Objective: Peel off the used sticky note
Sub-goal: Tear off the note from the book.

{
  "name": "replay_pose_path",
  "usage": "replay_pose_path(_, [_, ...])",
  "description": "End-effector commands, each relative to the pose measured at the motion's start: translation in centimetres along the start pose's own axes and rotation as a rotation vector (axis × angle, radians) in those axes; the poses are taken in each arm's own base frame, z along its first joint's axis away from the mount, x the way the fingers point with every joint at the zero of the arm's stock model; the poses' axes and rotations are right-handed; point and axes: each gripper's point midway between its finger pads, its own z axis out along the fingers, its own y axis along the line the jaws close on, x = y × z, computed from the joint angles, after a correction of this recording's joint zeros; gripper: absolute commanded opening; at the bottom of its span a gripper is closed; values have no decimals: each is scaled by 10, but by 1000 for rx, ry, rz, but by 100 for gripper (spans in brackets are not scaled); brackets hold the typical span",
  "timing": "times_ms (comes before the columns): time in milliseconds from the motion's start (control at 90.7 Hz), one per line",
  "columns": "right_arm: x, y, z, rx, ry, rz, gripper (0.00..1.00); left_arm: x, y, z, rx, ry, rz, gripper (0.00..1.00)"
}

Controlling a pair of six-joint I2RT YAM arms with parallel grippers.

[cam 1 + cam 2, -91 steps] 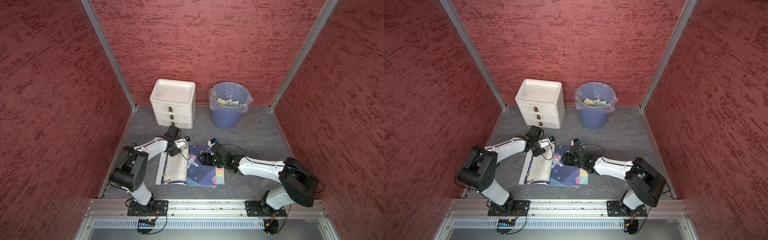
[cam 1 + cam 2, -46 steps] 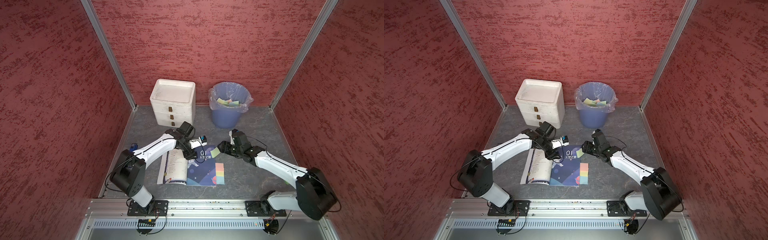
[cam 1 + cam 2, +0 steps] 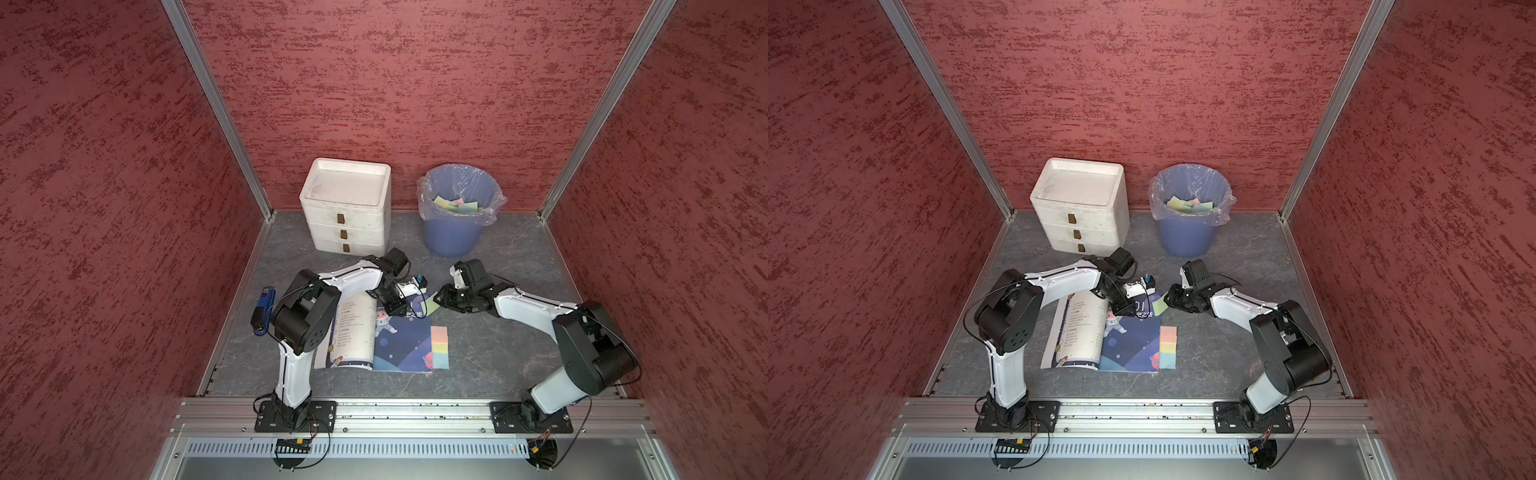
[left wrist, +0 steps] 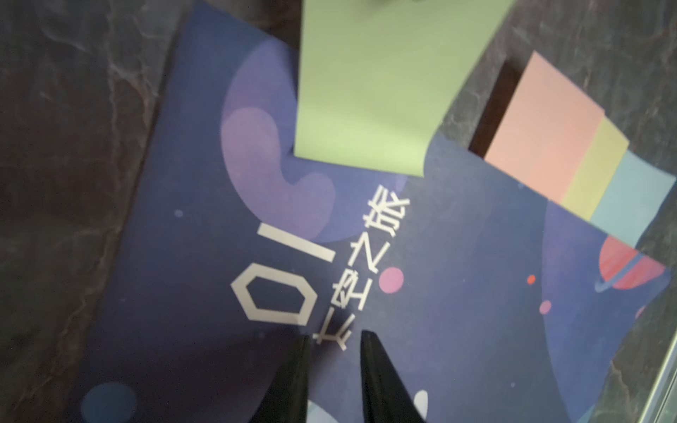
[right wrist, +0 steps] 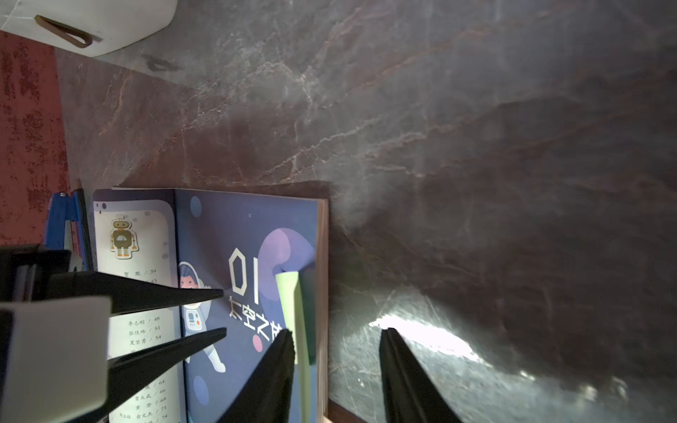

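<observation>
Obs: the green sticky note (image 3: 432, 306) sits just right of frame centre in both top views, at the upper right corner of the open book (image 3: 399, 345). One edge is stuck to the dark-blue page. The rest stands up off the page and leans toward the right arm.

Right arm: the right tool (image 5: 339, 333) has its jaws apart with the free flap in the gap. The flap lies against one finger (image 5: 280, 366) and clear of the other. It is not pinched, as far as the right wrist view shows.

Left arm: the left tool (image 4: 335, 337) has its fingers narrowly apart with nothing between them. The tips are low over the printed title, near the note's stuck edge. Whether they press on the paper I cannot tell.

Handling (judgement, not observed): the note is a single thin sheet, nearly weightless and limp, so it will crease or tear readily. Its adhesive is weak but may drag the page up with it. The best hold is the free flap, well in from its edge and flat between the pads; a corner-only pinch would likely slip or rip. Peel low, folding the flap back over its glued edge, with the book pinned down.

Also noted: pink-yellow-blue notes (image 3: 439, 347) at the book's right edge, lower in frame. A lined bin (image 3: 453, 237) holding discarded notes stands above, on the grey surface (image 3: 498, 353).
</observation>
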Motion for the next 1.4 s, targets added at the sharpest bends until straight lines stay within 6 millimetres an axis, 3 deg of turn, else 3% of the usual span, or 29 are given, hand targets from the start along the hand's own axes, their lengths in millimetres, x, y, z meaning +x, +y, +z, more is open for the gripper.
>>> replay_pose_path(0, [-16, 9, 1, -30, -30, -38, 38, -17, 11, -1, -23, -24, 5, 19])
replay_pose_path(331, [-23, -1, 4, 38, -47, -96, 21, -37, 25, 11, -26, -11, 15, 13])
replay_pose_path(507, [-26, 0, 1, 35, -72, -120, 19, -44, 29, 20, -17, 0, 19, 11])
replay_pose_path(860, [-24, 5, 4, -7, -81, -148, 0, -39, 32, 32, -12, 48, 22, 8])
replay_pose_path(981, [-21, 8, 2, -38, -88, -160, 0, -35, 33, 33, -11, 59, 18, 2])
replay_pose_path(1388, [5, 18, -11, -98, -115, -225, 0, -27, 34, 36, 6, 80, -6, 0])
